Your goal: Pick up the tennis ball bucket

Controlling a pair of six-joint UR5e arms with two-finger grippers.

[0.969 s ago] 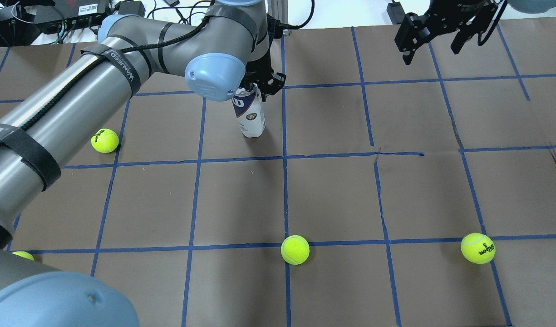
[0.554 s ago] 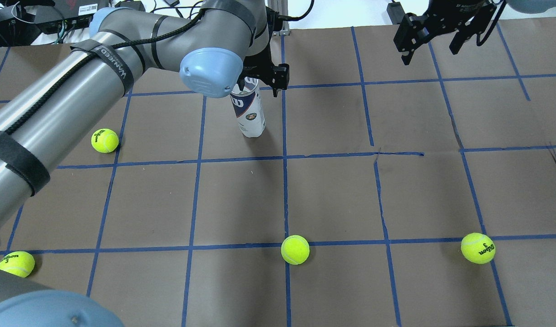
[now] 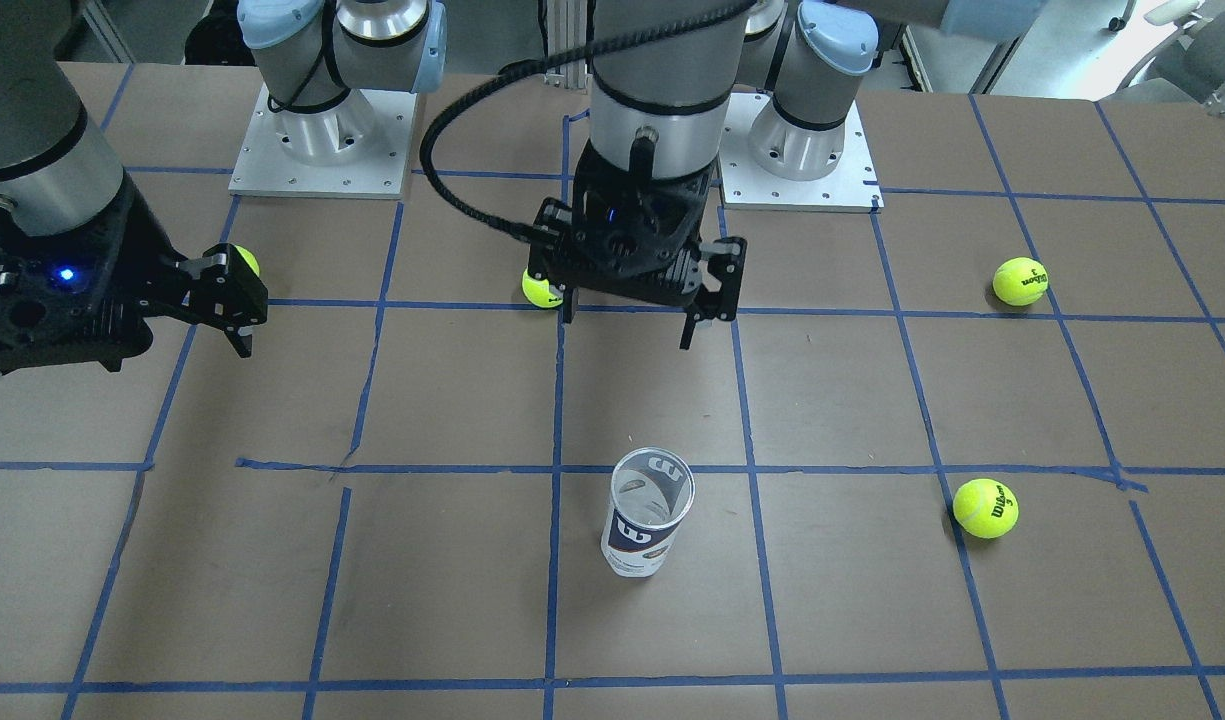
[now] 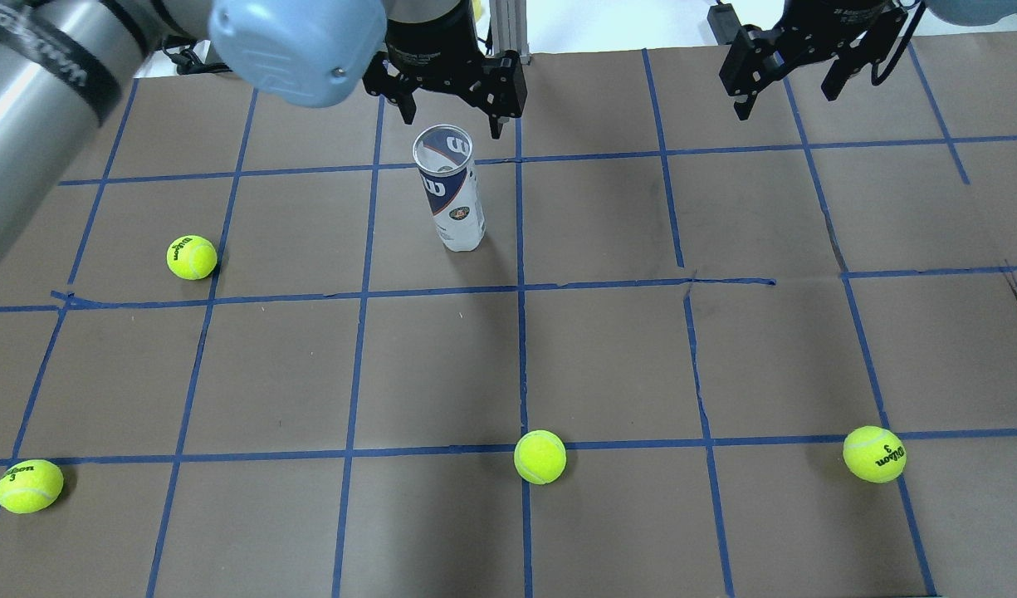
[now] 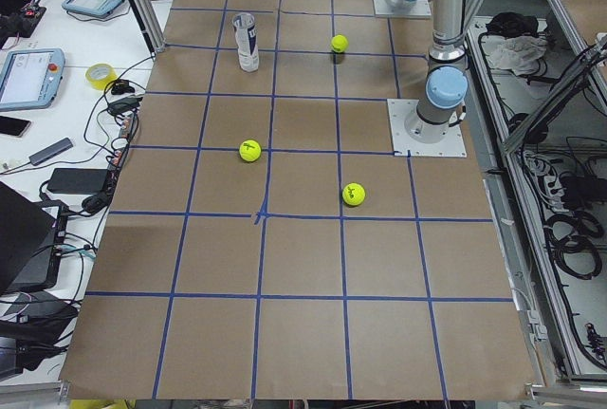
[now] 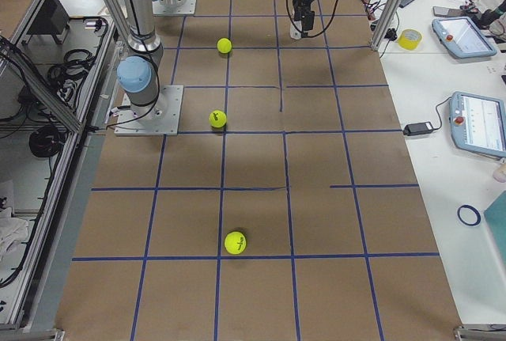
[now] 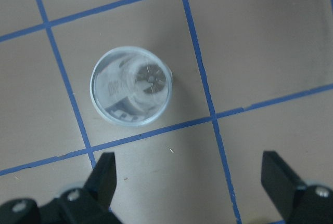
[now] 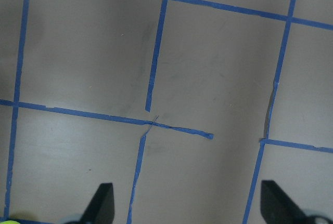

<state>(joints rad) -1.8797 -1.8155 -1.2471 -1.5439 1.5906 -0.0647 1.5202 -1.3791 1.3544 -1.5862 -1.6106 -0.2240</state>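
The tennis ball bucket (image 4: pixel 452 195) is a clear tube with a white and navy label. It stands upright and open-topped on the brown table, and looks empty from above. It also shows in the front view (image 3: pixel 647 515), the left side view (image 5: pixel 246 41) and the left wrist view (image 7: pixel 131 85). My left gripper (image 4: pixel 452 118) hangs open and empty above and just behind the tube's rim, apart from it. It shows in the front view (image 3: pixel 627 328) and the left wrist view (image 7: pixel 191 182). My right gripper (image 4: pixel 786 101) is open and empty, high at the far right.
Several yellow-green tennis balls lie loose on the table: one left of the tube (image 4: pixel 192 257), one at the near left (image 4: pixel 29 485), one near the middle (image 4: pixel 540 456), one at the near right (image 4: pixel 874 453). Blue tape lines grid the brown paper.
My left gripper, which was down around the tube's top, has opened and risen up and back off it. The tube stays standing in the same spot. The right gripper has barely moved.
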